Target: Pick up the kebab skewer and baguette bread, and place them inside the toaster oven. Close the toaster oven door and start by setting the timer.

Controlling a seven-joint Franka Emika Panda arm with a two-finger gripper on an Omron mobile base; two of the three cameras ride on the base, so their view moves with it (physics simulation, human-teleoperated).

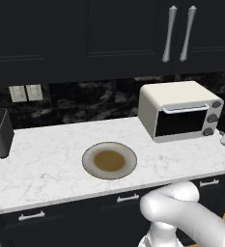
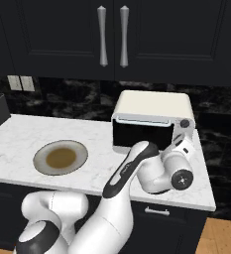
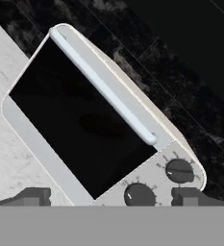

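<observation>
We had the toaster oven door (image 3: 84,120) shut, right in front of our gripper (image 3: 111,197). Its fingers were wide apart and held nothing. The plate (image 1: 109,160) off to the side had no food on it. Whether the food sat behind the dark glass, we could not tell. The knobs (image 3: 180,170) just ahead of the fingers were left to turn.

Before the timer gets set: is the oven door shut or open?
Shut. The door stands flush in the oven front, its handle up along the top edge, in all three views.
</observation>
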